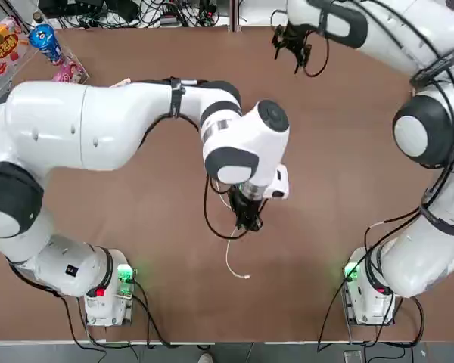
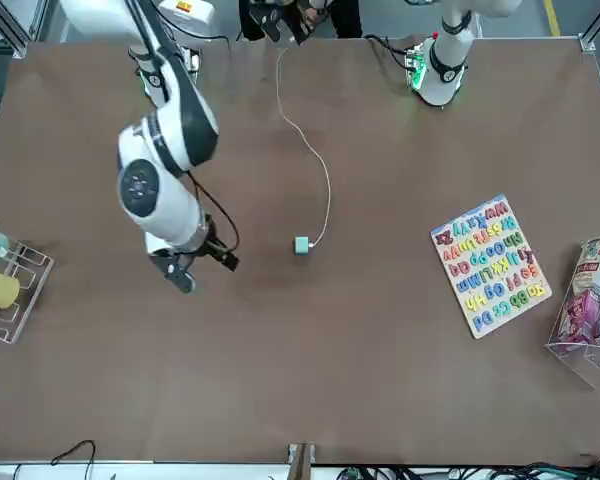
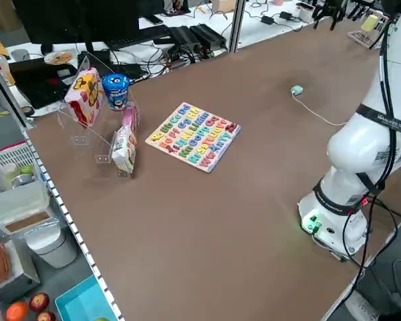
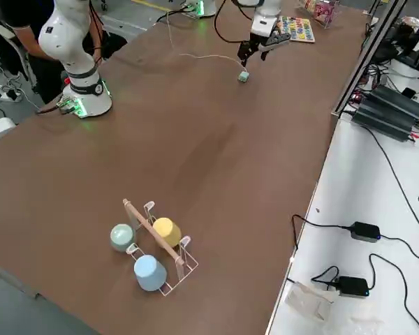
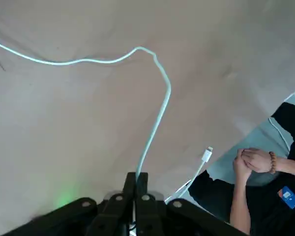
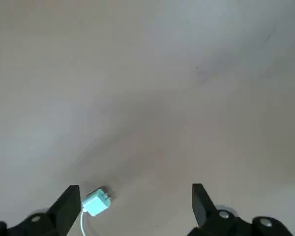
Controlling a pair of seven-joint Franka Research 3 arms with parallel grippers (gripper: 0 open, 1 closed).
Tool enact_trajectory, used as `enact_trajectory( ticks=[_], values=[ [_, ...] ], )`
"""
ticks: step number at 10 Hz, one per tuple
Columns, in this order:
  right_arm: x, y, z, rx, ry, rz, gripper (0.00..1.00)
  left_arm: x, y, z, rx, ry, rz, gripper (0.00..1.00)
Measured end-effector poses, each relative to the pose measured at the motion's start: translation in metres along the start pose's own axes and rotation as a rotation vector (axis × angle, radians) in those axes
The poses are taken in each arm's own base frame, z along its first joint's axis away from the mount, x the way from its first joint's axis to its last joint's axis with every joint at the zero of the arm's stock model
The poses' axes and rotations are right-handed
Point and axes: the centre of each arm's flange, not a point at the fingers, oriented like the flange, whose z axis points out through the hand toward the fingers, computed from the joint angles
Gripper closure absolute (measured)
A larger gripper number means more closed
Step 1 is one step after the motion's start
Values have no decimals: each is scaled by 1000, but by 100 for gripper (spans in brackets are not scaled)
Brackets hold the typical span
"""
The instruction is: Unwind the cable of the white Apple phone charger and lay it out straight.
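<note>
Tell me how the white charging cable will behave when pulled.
The cable looks limp, so it will probably trail in curves. Gripped near its connector by the left gripper, it may drag the light-looking plug.

- We see the brown table (image 1: 325, 189) in even, moderately bright light in the top view.
- The white shells of the left arm (image 1: 68, 125) and right arm (image 1: 431, 265) look bright there, with soft grey shading on their curves.
- Green lights glow at both arm bases.
- In the right side view, we find a faint, soft-edged shadow across the middle of the table.
- In the left wrist view, we notice soft shadow beside the cable (image 5: 160, 115) and a hazy green patch on the tabletop.
- Our right wrist view shows broad, diffuse shading and a small dark shadow against the charger (image 6: 96, 202).
</note>
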Motion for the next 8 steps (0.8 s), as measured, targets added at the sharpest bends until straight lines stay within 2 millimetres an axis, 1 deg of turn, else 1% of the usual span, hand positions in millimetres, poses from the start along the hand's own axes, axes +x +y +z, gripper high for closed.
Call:
enact_trajectory(
  ticks=[1,2,3,6,8],
  values=[
    [-12,-12,22,-6,-1,17,0,-10,11,0,11,6,6,97],
    [-24,-21,41,-11,-2,34,0,-16,17,3,19,5,14,97],
    [-34,-30,56,-7,1,56,0,-20,22,6,25,1,24,97],
    [-61,-49,99,-4,7,139,0,-23,23,11,32,-8,29,97],
    [-73,-57,118,6,11,207,0,-23,23,11,32,-8,28,97]
  ],
)
